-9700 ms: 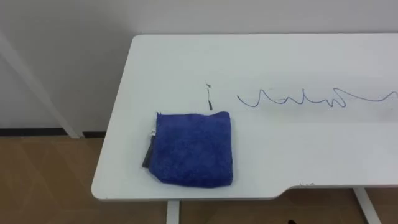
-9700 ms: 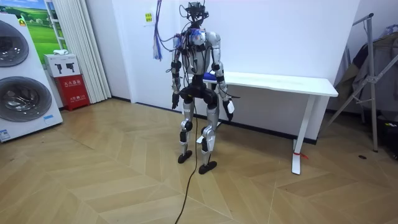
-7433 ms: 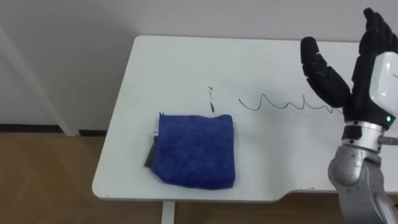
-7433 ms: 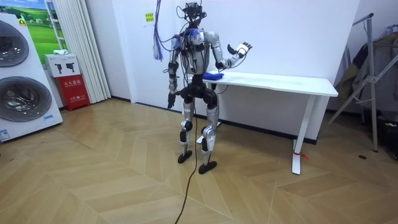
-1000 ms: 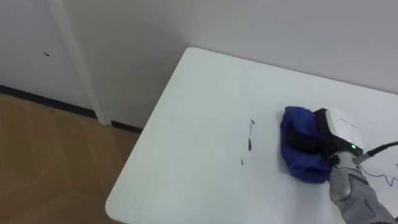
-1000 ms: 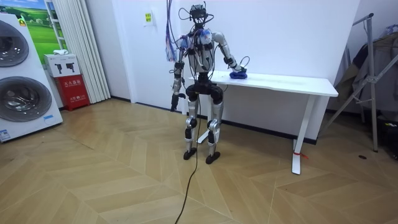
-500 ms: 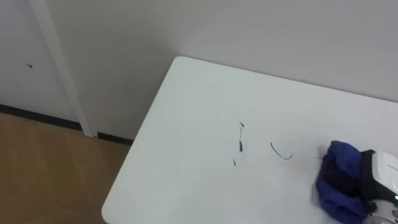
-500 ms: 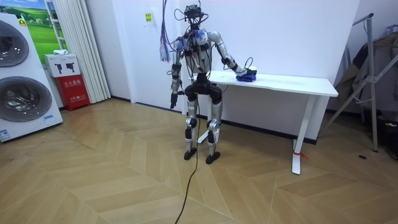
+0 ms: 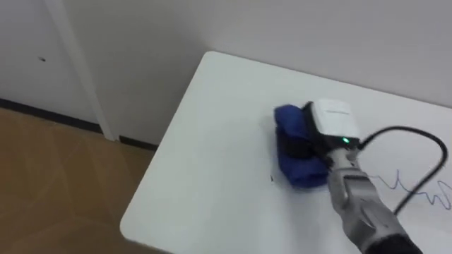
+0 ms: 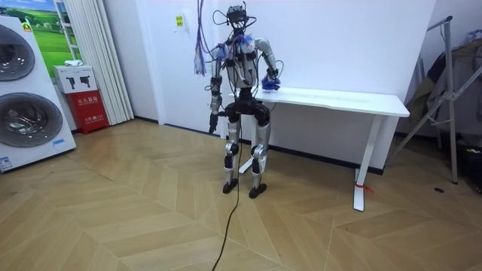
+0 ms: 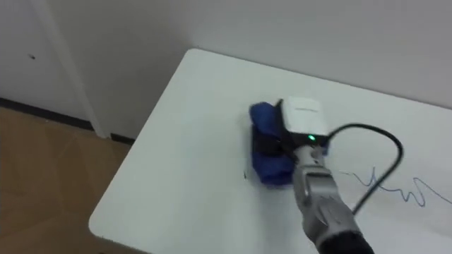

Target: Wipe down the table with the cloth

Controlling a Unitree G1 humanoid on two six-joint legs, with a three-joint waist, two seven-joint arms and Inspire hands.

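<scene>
Blue cloth (image 9: 295, 161) sits bunched near the left end of the white counter (image 9: 212, 162), with the right robot hand (image 9: 321, 130) curled round it. A blue pen scribble (image 11: 412, 192) lies at 4 o'clock.

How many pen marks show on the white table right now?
2. A small dark tick sits just left of the bunched blue cloth; a blue squiggle lies farther right. More may be hidden under the cloth and right hand.
</scene>
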